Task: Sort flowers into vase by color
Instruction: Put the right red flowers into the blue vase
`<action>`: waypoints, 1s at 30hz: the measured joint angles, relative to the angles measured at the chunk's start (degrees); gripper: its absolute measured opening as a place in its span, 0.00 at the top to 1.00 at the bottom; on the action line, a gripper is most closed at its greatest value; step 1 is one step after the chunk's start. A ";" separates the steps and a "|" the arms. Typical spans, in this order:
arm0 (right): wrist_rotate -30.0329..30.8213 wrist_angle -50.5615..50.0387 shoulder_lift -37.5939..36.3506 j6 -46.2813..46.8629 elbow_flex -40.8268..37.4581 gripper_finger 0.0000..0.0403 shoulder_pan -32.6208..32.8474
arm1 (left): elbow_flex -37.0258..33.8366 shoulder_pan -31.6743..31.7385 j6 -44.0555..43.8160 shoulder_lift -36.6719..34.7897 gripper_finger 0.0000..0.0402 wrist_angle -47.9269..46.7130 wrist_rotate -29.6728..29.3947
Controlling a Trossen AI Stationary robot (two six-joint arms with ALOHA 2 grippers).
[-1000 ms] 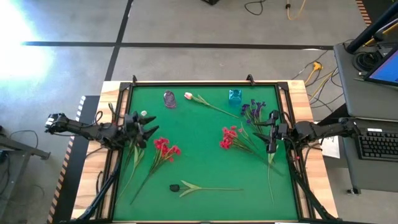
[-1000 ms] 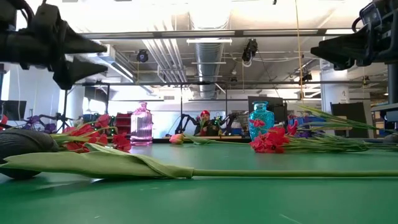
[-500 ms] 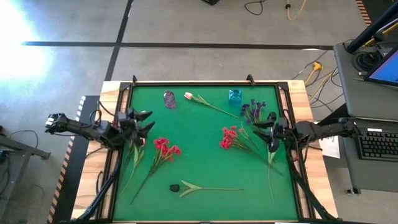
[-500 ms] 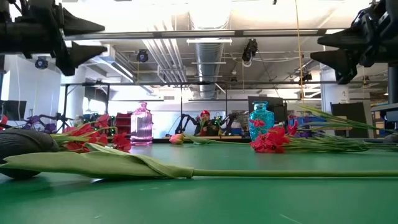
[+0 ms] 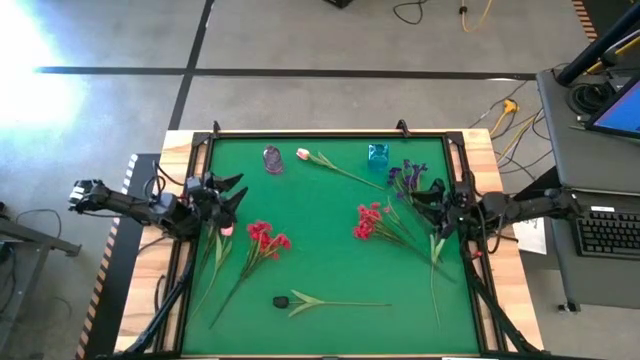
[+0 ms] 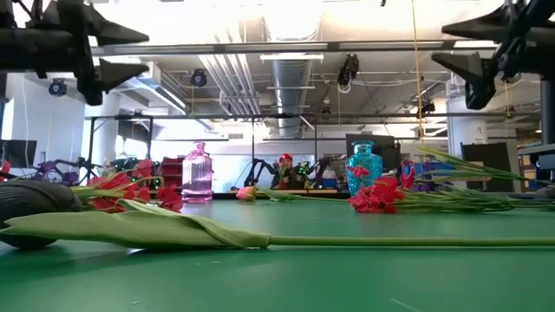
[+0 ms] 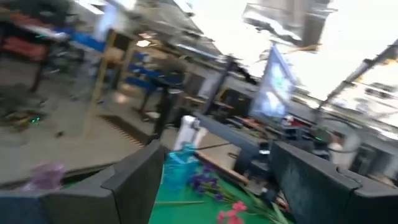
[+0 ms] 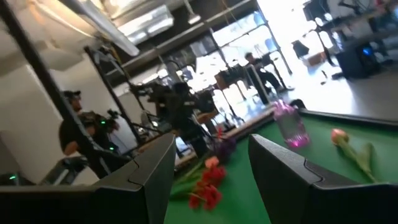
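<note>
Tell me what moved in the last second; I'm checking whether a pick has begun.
No pick yet. The left gripper drew back toward the left edge and rose, fingers open. The right gripper swung toward the purple spray and rose, open and empty. The flowers and both vases stayed put.

From overhead you look straight down on the whole green-topped table (image 5: 330,250), taking in both arms and the grey floor around it. Your low camera sits at table-top level, close behind a long green stem (image 6: 260,236), and faces level across to the clear pink glass bottle vase (image 6: 198,173) and the teal glass vase (image 6: 362,169); both vases appear from above too. The left wrist camera looks across the table past its own dark fingers (image 7: 134,180), seemingly toward the teal vase. The right wrist camera faces the pink vase and the room beyond.
</note>
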 joint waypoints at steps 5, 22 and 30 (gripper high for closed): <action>2.89 2.23 5.91 2.08 0.01 0.52 0.00 | 0.12 0.67 3.84 1.93 0.30 3.14 -1.92; 6.45 -16.91 26.75 2.66 17.29 0.52 -0.02 | 14.05 1.55 7.32 12.19 0.30 -15.29 4.51; 7.75 -51.22 36.69 14.04 35.84 0.52 0.00 | 20.19 1.57 6.75 19.59 0.30 -20.28 3.15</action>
